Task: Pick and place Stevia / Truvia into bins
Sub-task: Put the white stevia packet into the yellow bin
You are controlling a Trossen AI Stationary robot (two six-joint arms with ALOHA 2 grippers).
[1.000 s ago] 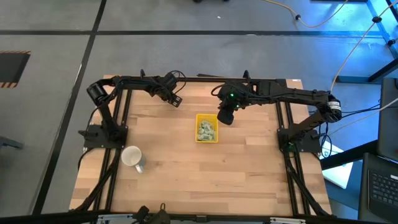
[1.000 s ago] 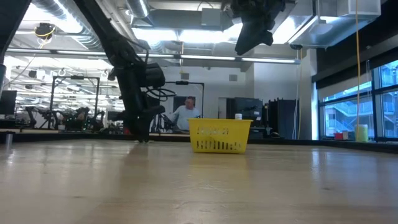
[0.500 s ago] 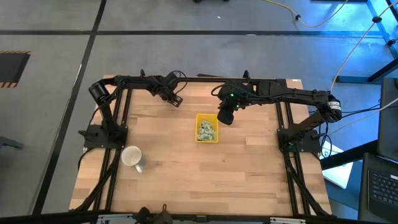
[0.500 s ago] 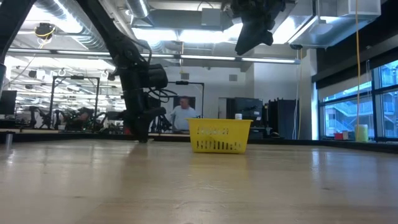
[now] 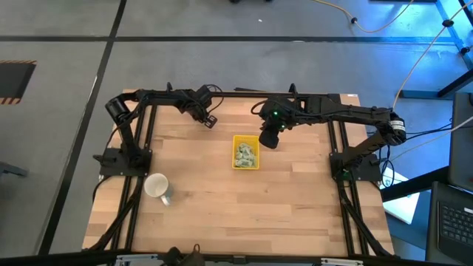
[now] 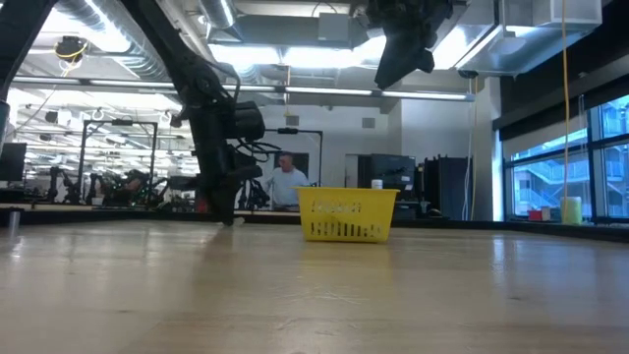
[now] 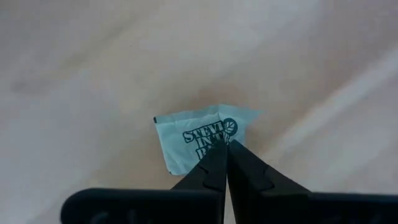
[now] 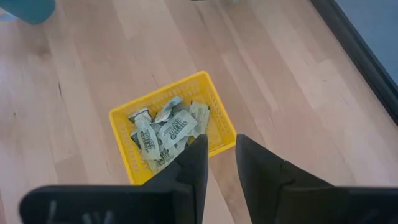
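One pale green Stevia packet (image 7: 198, 138) lies on the bare wood near the table's far left. My left gripper (image 7: 226, 145) is down on it with its fingers shut; it also shows in the high view (image 5: 210, 120). The yellow bin (image 5: 246, 152) stands at the table's far middle with several packets (image 8: 163, 133) heaped inside. My right gripper (image 8: 217, 149) hovers open above the bin's right far corner, high over the table (image 6: 403, 54), with nothing between its fingers. My left gripper's two fingertips meet on the packet's printed face (image 7: 208, 134), near its middle, and pinch the paper there. The fingers come from above, pointing down. The packet is creased around the fingertips and still seems to rest on the wood.
A white mug (image 5: 157, 186) lies at the table's near left. Bare wood (image 5: 281, 207) stretches across the near half of the table. A person (image 6: 285, 180) shows in the room behind the table.
My left gripper has shut on the packet at the far left of the table, staying in about the same place. My right gripper has kept still above the bin.
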